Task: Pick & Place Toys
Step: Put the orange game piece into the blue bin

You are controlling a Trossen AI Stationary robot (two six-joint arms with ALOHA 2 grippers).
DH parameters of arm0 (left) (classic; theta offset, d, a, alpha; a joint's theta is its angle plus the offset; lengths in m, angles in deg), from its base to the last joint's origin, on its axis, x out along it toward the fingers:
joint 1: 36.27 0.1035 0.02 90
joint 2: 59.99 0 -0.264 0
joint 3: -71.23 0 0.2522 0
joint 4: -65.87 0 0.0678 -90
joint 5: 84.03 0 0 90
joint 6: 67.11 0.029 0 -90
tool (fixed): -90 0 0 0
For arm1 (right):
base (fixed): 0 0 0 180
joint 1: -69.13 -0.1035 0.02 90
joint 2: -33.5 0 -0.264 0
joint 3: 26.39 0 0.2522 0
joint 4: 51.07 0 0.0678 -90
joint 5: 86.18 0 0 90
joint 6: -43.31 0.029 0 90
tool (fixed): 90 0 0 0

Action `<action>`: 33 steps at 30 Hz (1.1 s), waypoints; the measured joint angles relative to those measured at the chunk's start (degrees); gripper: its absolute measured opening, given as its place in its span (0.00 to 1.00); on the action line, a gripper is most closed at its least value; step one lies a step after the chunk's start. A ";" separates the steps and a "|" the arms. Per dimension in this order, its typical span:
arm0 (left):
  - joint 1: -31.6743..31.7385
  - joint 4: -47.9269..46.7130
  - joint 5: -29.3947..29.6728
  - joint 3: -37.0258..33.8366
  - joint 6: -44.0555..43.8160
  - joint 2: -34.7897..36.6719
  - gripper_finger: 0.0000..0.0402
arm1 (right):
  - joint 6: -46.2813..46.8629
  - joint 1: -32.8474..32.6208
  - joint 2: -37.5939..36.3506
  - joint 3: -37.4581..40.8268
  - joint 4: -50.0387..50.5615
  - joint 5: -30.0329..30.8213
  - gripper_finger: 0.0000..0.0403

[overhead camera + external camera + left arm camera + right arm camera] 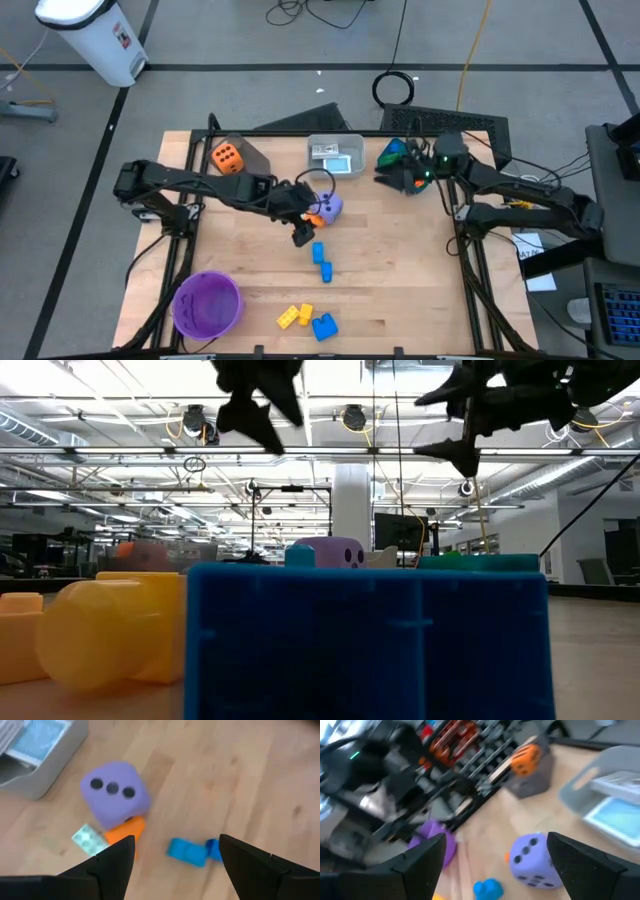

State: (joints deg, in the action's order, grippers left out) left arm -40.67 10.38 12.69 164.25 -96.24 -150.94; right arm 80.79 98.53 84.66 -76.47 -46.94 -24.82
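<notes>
So we've got the purple foam-looking die with dark dots sitting near the middle of the wooden table, three dots in a row showing on its top face in the left wrist view. A small orange plastic brick is tucked right against its near side, and a little pale green studded brick lies just beside that one. A bit nearer to us there's a pair of small blue bricks lying in a line, and right at the near edge a yellow brick touching a chunkier blue brick.

The orange die with black dots sits up on a grey bin at the far left. Next to that, far centre, is a pale grey tray with flat whitish cards in it, and a green and blue heap of bricks sits at the far right.

The left gripper hangs well above the table beside the purple die, fingers spread wide, nothing in them. The right gripper is up by the far right heap, also gaping open and holding nothing. The round purple bowl sits at the near left corner.
</notes>
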 joint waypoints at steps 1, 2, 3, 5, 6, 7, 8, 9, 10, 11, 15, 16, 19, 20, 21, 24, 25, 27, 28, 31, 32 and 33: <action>0.02 -0.81 0.02 0.00 1.68 -0.62 0.73 | -1.26 -1.49 0.00 0.00 0.00 0.08 0.83; 0.02 -1.02 -0.02 0.00 3.84 -1.60 0.73 | -2.56 -2.98 0.00 0.00 0.00 0.42 0.83; 0.02 -0.56 -0.02 0.00 6.32 -2.44 0.73 | -3.77 -4.50 0.10 0.00 0.00 1.49 0.83; 0.02 0.36 -0.03 0.00 11.09 -4.60 0.73 | -5.43 -7.10 0.29 0.00 0.15 4.51 0.83; 0.04 0.63 -0.04 0.00 13.33 -5.81 0.73 | -5.70 -8.22 0.38 0.00 0.28 6.35 0.83; 0.26 0.94 -0.06 0.00 15.07 -7.09 0.73 | -5.84 -9.10 0.50 0.00 0.24 7.67 0.83; 0.37 1.50 -0.12 0.00 16.34 -8.40 0.73 | -5.84 -9.83 0.52 0.00 0.29 8.78 0.83; 0.57 1.61 -0.24 0.00 16.88 -9.69 0.73 | -5.84 -10.42 0.57 0.00 0.40 9.38 0.83; 0.88 1.50 -0.23 0.00 17.07 -11.02 0.73 | -5.85 -10.82 0.68 0.00 0.40 9.57 0.83; 1.24 1.47 -0.22 0.00 17.15 -12.18 0.73 | -5.79 -11.24 0.74 0.00 0.48 9.73 0.83; 2.84 1.52 -0.66 0.00 17.45 -16.43 0.73 | -5.21 -12.36 0.74 0.00 0.89 9.96 0.83; 3.21 1.59 -0.66 0.00 17.44 -17.45 0.73 | -5.21 -12.57 0.74 0.00 1.11 9.98 0.83; 4.33 2.07 -0.68 0.00 17.44 -19.57 0.73 | -5.21 -13.00 0.74 0.00 1.27 10.07 0.83; 4.67 2.56 -0.68 0.00 17.46 -20.16 0.73 | -5.21 -13.17 0.74 0.00 1.27 10.48 0.83; 4.99 2.94 -0.70 0.00 17.58 -20.63 0.73 | -5.20 -13.26 0.74 0.00 1.29 10.52 0.83; 5.58 4.39 -0.70 0.00 19.46 -21.61 0.73 | -5.19 -13.40 0.74 0.00 1.29 10.55 0.83; 5.71 5.05 -0.68 0.00 20.13 -21.80 0.73 | -5.19 -13.40 0.74 0.00 1.29 10.55 0.83; 5.86 6.11 -0.66 0.00 21.20 -21.98 0.73 | -5.19 -13.40 0.74 0.00 1.32 10.55 0.83; 5.90 6.12 -0.70 0.00 21.34 -22.04 0.73 | -5.19 -13.40 0.74 0.00 1.32 10.55 0.83; 5.99 6.05 -0.74 0.00 21.51 -22.29 0.73 | -5.19 -13.40 0.74 0.00 1.34 10.55 0.83; 6.00 5.95 -0.76 0.00 21.51 -22.42 0.73 | -5.19 -13.40 0.74 0.00 1.35 10.55 0.83; 6.02 5.64 -0.85 0.00 21.53 -22.54 0.73 | -5.19 -13.40 0.74 0.00 1.32 10.55 0.83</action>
State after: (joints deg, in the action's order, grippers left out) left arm -34.65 16.02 11.84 164.25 -74.71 -173.48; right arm 75.60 85.12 85.40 -76.47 -45.62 -14.27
